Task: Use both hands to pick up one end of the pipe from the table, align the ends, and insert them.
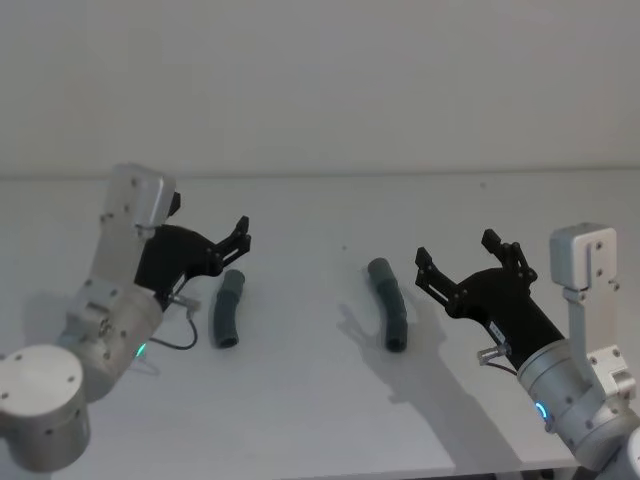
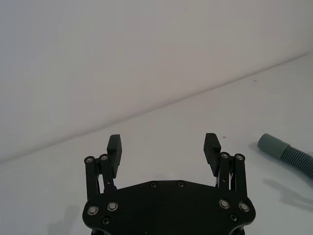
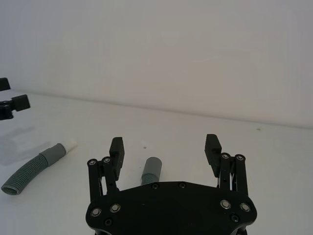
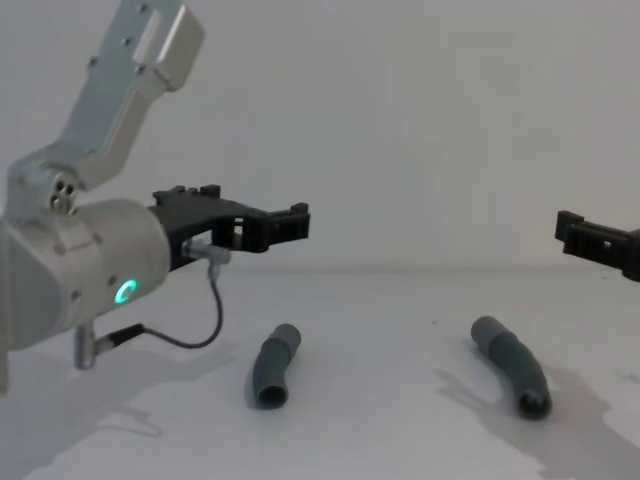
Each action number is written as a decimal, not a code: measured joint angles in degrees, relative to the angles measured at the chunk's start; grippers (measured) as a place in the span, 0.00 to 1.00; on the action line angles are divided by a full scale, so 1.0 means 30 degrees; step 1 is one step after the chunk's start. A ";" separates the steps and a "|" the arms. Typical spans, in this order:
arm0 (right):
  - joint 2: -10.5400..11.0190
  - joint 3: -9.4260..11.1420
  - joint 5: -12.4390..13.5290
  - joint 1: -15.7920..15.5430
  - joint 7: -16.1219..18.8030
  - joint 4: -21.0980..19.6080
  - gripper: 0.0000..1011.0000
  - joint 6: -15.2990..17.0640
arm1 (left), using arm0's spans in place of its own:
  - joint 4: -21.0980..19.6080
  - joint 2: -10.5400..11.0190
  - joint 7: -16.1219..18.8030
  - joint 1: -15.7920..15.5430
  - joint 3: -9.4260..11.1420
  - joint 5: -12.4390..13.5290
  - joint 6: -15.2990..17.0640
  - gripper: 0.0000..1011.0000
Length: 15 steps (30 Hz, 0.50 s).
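The left gripper's fingers [image 2: 114,145] stood wide apart and released, with nothing between them and nothing touching them. The left gripper [image 1: 232,243] hung above the worktop [image 1: 300,410], aimed forward. In the head view the left hose piece [image 1: 229,308] lay flat near its six o'clock, apart from it.

The right gripper's fingers [image 3: 212,145] were spread just as wide and were also empty. The right gripper [image 1: 457,250] hovered off the surface, with the right hose piece [image 1: 388,303] near its eight o'clock in the head view, not touching.

Both dark grey corrugated pieces rested on the worktop, each slightly bent and well apart from the other. From the middle of the head view, one lay at about eight o'clock and the other at about four. The right wrist view showed a pale patch of light on the table by one cuff of the left hose piece.

Each arm seemed posted beside its own piece with its fingers already open, ready to drop and take hold. Nothing was lifted yet, so the task looked to be at its start. A grasp on the ribbed middle would probably leave the smooth cuffs free for joining.
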 joint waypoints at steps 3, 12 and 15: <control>0.0000 0.0000 0.0000 -0.0001 0.0001 0.0001 0.99 0.0000 | 0.0006 -0.0478 0.0171 -0.0320 -0.0055 -0.0349 0.1298 0.99; 0.0000 0.0000 -0.0001 0.0000 0.0000 0.0000 0.99 -0.0001 | -0.0466 -0.1199 0.0740 -0.0897 0.0051 -0.0623 0.4352 0.99; 0.0001 0.0000 0.0000 -0.0001 0.0000 0.0001 0.99 0.0000 | -0.0801 -0.1333 0.1038 -0.1093 0.0239 -0.0533 0.5677 0.99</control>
